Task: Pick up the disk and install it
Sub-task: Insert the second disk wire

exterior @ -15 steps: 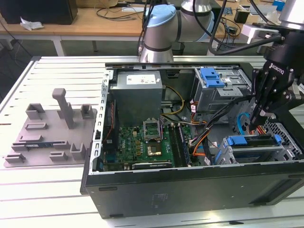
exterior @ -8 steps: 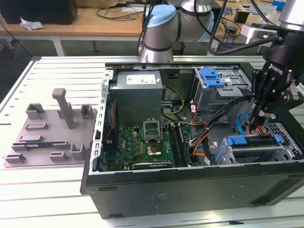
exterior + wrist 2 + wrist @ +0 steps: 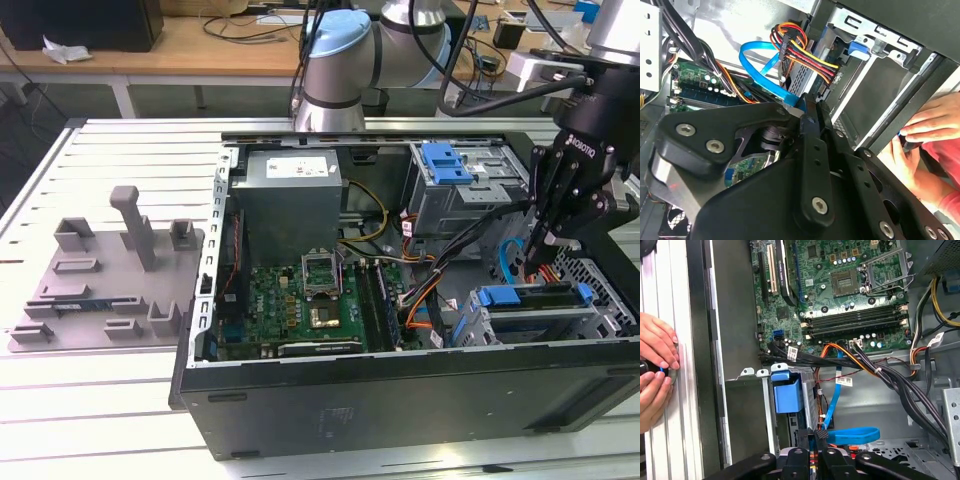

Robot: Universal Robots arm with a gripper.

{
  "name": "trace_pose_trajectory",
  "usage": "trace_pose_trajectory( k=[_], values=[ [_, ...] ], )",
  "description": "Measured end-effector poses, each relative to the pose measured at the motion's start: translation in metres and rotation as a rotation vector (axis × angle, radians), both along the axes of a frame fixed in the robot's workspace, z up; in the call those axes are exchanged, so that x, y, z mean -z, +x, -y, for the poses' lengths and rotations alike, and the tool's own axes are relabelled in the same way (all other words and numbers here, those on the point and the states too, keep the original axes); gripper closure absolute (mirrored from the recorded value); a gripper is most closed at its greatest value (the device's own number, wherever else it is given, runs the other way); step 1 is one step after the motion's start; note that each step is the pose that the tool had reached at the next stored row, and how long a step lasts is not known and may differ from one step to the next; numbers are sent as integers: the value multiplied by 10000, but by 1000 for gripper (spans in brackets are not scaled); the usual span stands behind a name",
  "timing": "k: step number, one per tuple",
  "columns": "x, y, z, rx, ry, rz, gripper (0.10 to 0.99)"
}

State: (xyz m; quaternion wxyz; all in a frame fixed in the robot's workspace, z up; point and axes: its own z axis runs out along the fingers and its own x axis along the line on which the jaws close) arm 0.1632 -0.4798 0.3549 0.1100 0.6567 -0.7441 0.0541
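The disk [image 3: 535,298] lies flat in the lower drive cage [image 3: 600,310] at the exterior view's right, its blue bracket [image 3: 497,296] showing along the edge. The same blue bracket [image 3: 787,394] appears in the first wrist view, seated in the cage. My black gripper [image 3: 536,255] hangs inside the open computer case just above that cage, between it and the upper cage. Its fingers [image 3: 821,435] are pressed together with something thin between them. In the second wrist view the gripper [image 3: 809,109] points at a blue flat cable [image 3: 757,65], close to it.
The upper drive cage [image 3: 470,195] carries a blue latch tab [image 3: 445,162]. Bundled orange, yellow and black cables [image 3: 875,370] cross the gap beside the motherboard [image 3: 300,300]. A person's hands [image 3: 655,370] rest on the table just outside the case wall. A grey fixture [image 3: 110,280] stands at the exterior view's left.
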Motion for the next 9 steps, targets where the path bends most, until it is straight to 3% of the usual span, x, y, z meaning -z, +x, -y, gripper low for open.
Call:
trace_pose_trajectory(
  k=[2, 4, 6, 9],
  values=[
    [2, 1, 16, 0, 12, 1, 925],
    [0, 0, 61, -1, 67, 48, 925],
    [1, -1, 98, 0, 106, 64, 925],
    [0, -1, 191, 1, 198, 113, 925]
  ],
)
